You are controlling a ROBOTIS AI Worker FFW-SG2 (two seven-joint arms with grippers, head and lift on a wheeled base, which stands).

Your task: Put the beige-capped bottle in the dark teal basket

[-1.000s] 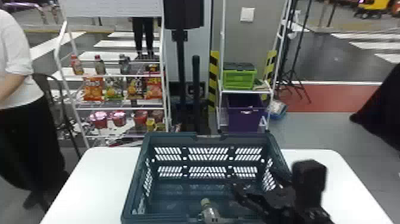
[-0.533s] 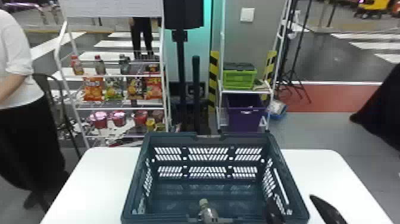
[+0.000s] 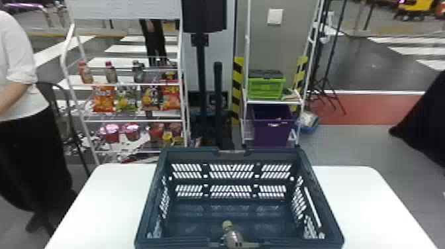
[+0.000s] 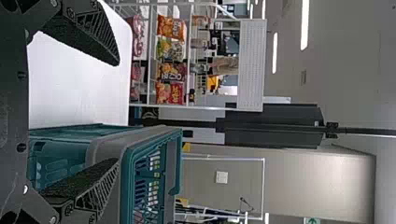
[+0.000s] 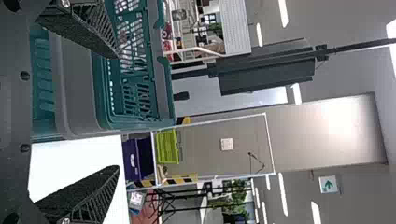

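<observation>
Since the earlier frames the right gripper [image 5: 117,112] has withdrawn from over the dark teal basket [image 3: 188,153], presumably having let go of the beige-capped bottle [image 3: 232,236]. Leftmost, the left gripper [image 4: 117,112] is parked beside the basket, its rough black ribbed fingers spread wide, holding nothing. The basket, stiff-looking plastic with slotted walls, sits upright on the smooth white table [image 3: 109,198], mouth up to receive. At its near wall is the bottle, rounded and shiny, apparently tilted against the rim; its base's support cannot be told. Rightmost, the right gripper is wide and empty.
</observation>
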